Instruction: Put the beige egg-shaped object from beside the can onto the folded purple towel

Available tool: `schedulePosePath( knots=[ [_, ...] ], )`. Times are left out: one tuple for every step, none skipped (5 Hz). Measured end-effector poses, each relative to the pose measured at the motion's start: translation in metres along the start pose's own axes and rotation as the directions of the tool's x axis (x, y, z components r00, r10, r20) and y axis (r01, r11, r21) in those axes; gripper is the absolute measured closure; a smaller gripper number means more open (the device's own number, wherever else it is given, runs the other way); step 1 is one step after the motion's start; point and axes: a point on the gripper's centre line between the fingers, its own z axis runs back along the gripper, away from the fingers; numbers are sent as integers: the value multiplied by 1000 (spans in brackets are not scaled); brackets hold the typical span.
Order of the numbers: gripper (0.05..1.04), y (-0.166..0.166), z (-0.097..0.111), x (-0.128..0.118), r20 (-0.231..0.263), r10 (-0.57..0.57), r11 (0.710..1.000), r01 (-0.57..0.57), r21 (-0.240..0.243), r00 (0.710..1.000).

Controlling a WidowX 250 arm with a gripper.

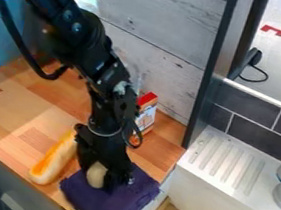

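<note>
The black pincer points down over the folded purple cloth, right at a rounded tan object above that cloth; whether it is clamped on it I cannot tell. Just beside, at nine o'clock, the toy hot dog bun lies on the wooden bench. At one o'clock stands a red-topped box, and toward two to three o'clock is the white sink's ribbed drainboard
</note>
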Motion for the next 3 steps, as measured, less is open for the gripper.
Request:
schedulePosePath(
  knots=[
    [227,0,-3,0,-24,10,1000,-10,4,1000],
    [72,7,3,-7,-28,19,1000,-19,1,999],
    [75,38,47,0,74,117,993,-117,-12,990]
  ],
)
